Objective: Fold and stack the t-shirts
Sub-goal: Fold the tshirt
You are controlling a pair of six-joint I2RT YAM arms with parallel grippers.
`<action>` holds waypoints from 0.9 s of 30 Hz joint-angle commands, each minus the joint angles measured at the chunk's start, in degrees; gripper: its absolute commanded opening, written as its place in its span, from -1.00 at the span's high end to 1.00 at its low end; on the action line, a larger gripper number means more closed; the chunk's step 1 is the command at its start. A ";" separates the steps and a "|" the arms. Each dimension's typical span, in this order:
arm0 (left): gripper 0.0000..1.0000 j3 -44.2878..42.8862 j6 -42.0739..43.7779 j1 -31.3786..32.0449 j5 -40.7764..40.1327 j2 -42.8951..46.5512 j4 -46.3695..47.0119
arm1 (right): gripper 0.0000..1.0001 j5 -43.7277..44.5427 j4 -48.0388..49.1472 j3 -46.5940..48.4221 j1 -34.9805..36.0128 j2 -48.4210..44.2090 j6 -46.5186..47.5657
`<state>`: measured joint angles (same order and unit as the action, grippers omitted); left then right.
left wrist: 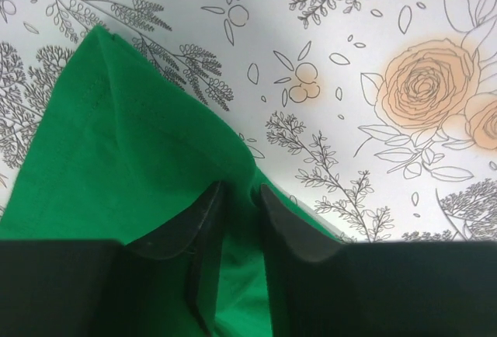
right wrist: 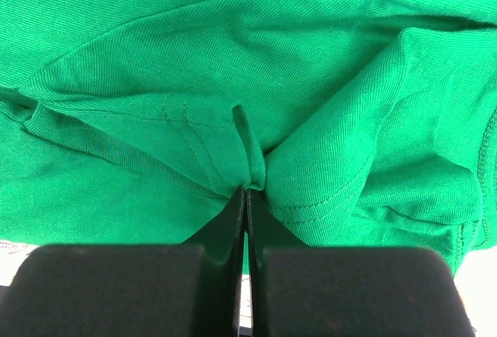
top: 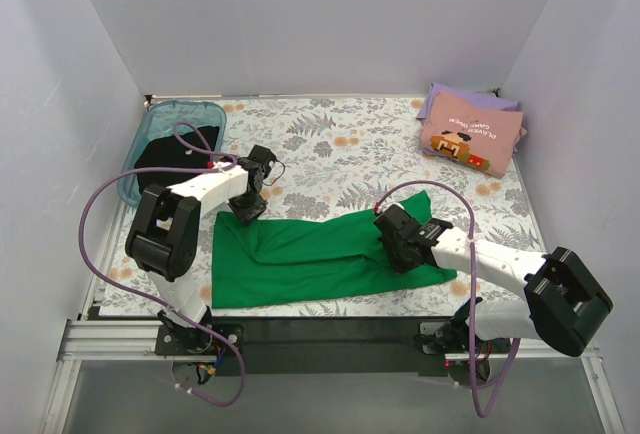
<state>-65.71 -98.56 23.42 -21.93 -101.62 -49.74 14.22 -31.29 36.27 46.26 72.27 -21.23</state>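
- The green t-shirt [top: 320,254] lies stretched out as a long band across the near part of the worktop [top: 330,144]. It is partly doubled over on itself, so the fold looks begun but not finished.
- The left fingers [left wrist: 203,224] sit at the shirt's far left corner. They are drawn in to a narrow gap with a ridge of green cloth between them, and are still closing on that edge. Holding there will pin one end of the band.
- The right fingers [right wrist: 233,220] are at the shirt's right end. They are pressed fully together on a gathered pinch of hemmed cloth, with creases fanning out from it. My guess is that this bunch, probably a sleeve or the lower hem, is held so the end can be carried over the body of the shirt.
- Once the left fingers close too, with both ends gripped, the soft cloth can be lifted or dragged without sagging in the middle.
- Well beyond the shirt's right end, in the far corner, the pink t-shirt [top: 470,139] rests folded on the lavender t-shirt [top: 480,102]. This is the stack the green one should join.
- Beyond the shirt's left end, the black t-shirt [top: 178,146] waits unfolded in the teal bin [top: 133,182].
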 commanded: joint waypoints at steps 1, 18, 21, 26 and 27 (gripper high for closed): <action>0.58 0.06 1.09 0.40 -0.83 2.66 -0.10 | 0.97 0.02 0.17 0.47 0.23 1.56 -0.56; 0.62 7.96 -10.76 0.31 -5.31 14.87 -10.02 | 0.97 -0.59 0.17 -0.50 0.23 0.86 -1.18; 0.78 11.55 -13.58 0.22 -5.23 18.02 -10.74 | 0.97 -0.42 0.17 -0.76 0.23 0.59 -1.35; 1.00 14.91 -14.29 -0.57 -4.88 22.52 -9.60 | 0.97 0.81 0.35 2.12 0.23 -0.37 -0.92; 1.00 14.30 -13.94 -1.00 -4.44 22.87 -9.07 | 0.97 1.16 0.26 3.18 0.23 -0.29 -0.65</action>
<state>-50.85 -110.37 23.18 -24.67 -82.30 -59.57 14.24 -31.51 36.69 46.26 72.47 -21.34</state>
